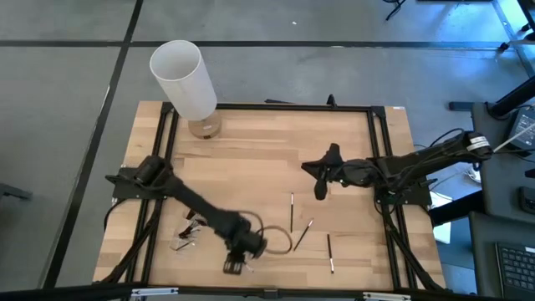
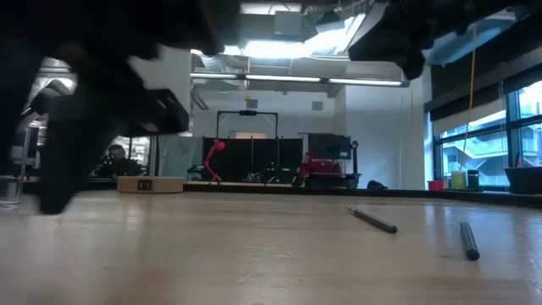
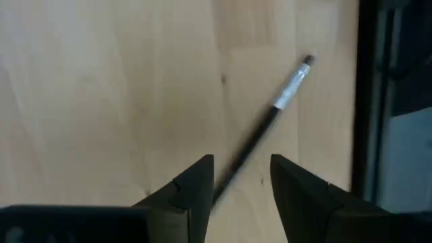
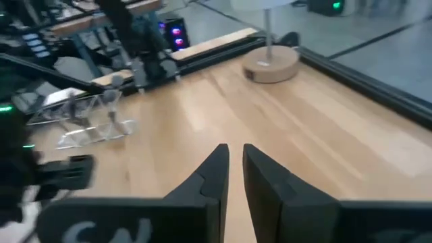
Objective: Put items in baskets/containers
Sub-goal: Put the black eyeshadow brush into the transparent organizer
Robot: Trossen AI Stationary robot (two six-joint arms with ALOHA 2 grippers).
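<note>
Left gripper (image 3: 241, 185) hangs low near the table's front edge, fingers apart around a thin dark brush (image 3: 273, 118) lying flat, not pinched. Clear cup (image 1: 185, 237) lies nearby. Right gripper (image 1: 322, 170) sits mid-table, fingers nearly together.

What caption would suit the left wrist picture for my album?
Left end effector, fingers apart, poised over a slim dark makeup brush lying on the wooden table.

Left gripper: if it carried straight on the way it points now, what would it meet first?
Most likely the dark makeup brush lying on the table. The left gripper stands open with the brush handle running between its fingers.
</note>
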